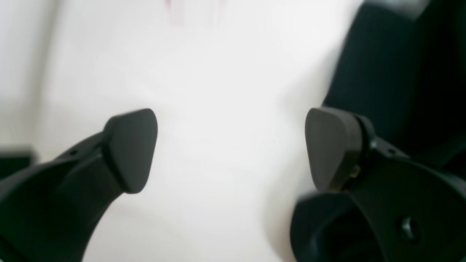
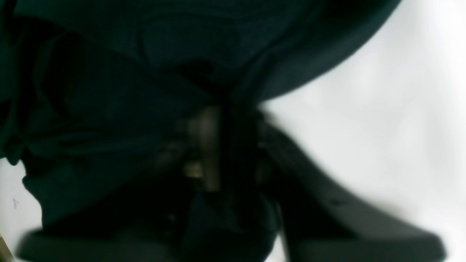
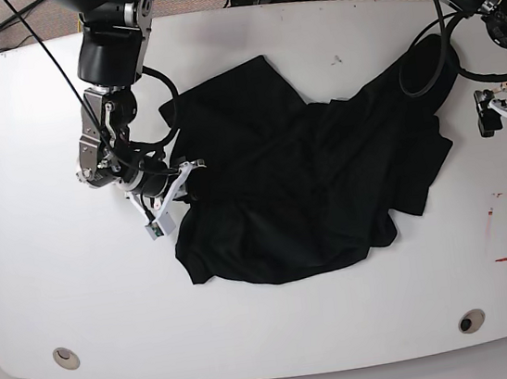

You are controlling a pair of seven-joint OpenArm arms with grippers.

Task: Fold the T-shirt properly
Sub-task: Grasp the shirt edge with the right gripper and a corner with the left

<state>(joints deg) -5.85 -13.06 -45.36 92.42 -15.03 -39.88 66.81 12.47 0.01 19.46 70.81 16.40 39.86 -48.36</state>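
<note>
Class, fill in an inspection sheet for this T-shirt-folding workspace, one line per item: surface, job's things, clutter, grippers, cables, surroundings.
Surface: white table, two round holes near front edge, red marking at its right.
Job's things: black T-shirt crumpled, unfolded.
Clutter: nothing seen.
Grippers: right gripper jaws closed on the shirt's edge; left gripper jaws open, holding nothing, beside the shirt.
Cables: black cable loop by the left arm.
Surroundings: cables on floor behind table.
</note>
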